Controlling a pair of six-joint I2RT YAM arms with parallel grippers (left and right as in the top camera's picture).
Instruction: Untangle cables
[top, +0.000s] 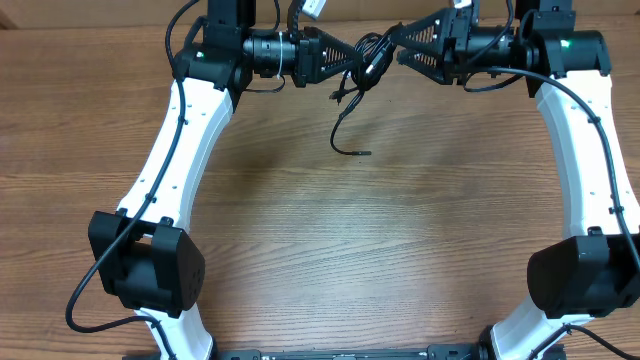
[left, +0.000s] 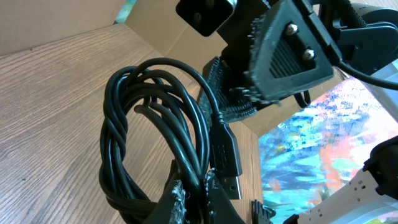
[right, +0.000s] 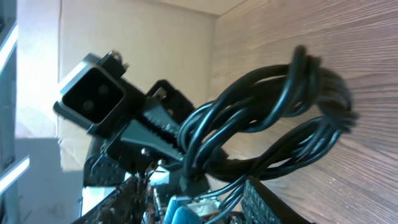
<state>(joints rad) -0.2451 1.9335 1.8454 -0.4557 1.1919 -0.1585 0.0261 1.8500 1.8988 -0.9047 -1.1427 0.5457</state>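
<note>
Brown wood-grain laminate covers the bench (top: 320, 250), and a plain cardboard wall (top: 100, 8) runs along its 12 o'clock edge. Two arms reach over it, the left arm (top: 180, 130) and the right arm (top: 590, 150). Each is made of smooth white shells with boxy black joints.

At 12 o'clock on the bench the cables (top: 365, 58) hang off the wood between the two arms. They are thin, glossy black cords with round sheaths, wound and twisted into one oval coil. The strands lie too close together to count. One tail (top: 340, 125) drops from the coil toward 6 o'clock and curls to a small plug end; whether that end touches the wood cannot be told. In the left wrist view one flat metal plug (left: 227, 152) with a black moulded grip lies against the coil's 3 o'clock side.

The left gripper (top: 345, 53) comes in from 9 o'clock and is clenched on the cables, the strands pinched between its rough black tips. The right gripper (top: 392, 43) comes in from 3 o'clock. Its two triangular, toothed fingers (left: 286, 50) stand apart on either side of the coil, and whether they press on it cannot be told.
</note>
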